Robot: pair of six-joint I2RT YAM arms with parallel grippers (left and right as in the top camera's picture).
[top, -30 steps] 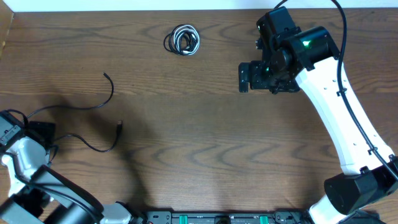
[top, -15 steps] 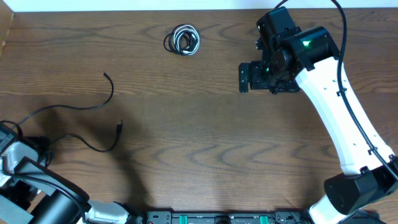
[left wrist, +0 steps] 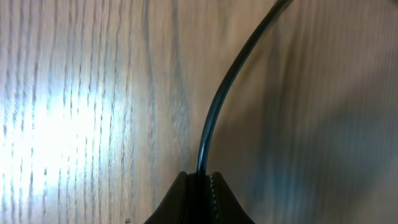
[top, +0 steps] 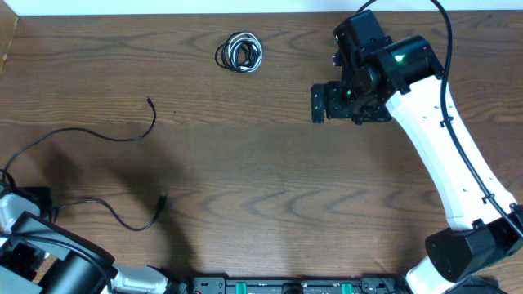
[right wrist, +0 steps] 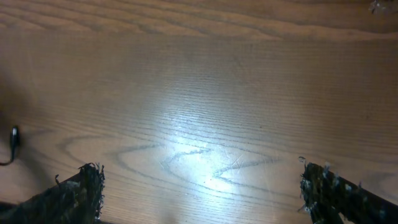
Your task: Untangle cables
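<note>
Spreading across the whole view, the wooden counter (top: 270, 188) carries everything. The right hand (right wrist: 199, 186) hovers over bare wood with its jaws fully apart and holds nothing, probably kept ready for its turn. The left hand (left wrist: 199, 183), at the near left edge, is closed tight on the loose black cable (left wrist: 207, 124), which curves out of its grip, likely so it can be dragged aside. The black-and-white bundle (top: 239, 52) lies well apart from that hand, near the far edge.

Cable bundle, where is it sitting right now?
In the overhead view the bundle lies coiled near the table's far edge, left of centre, to the left of the open right gripper and beyond the loose black cable.
</note>
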